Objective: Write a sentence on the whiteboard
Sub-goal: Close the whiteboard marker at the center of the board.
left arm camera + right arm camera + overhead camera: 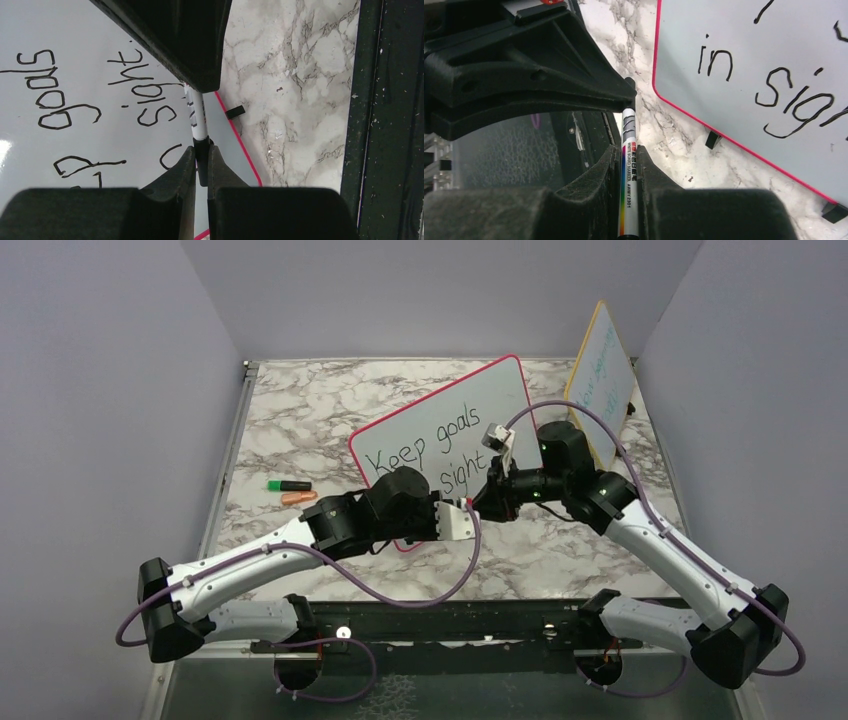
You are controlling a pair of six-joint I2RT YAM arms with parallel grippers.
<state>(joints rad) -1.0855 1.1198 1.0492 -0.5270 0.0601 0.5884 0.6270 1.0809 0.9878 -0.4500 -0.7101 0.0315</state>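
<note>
The sentence [425, 455] reads complete on the whiteboard [470, 390]; at its near edge the right gripper [629, 155] clamps the whiteboard marker [629, 175] barrel, the left gripper [201, 155] pinches its black end. Likely recapping: push straight along the barrel

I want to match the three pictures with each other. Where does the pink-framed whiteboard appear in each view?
Top external: the whiteboard is in the centre of the picture, turned at an angle.
Left wrist: the whiteboard fills the left half.
Right wrist: the whiteboard fills the upper right.
Shared landmark: the black word "sight" near the pink lower edge, partly cut off in the right wrist view.
</note>
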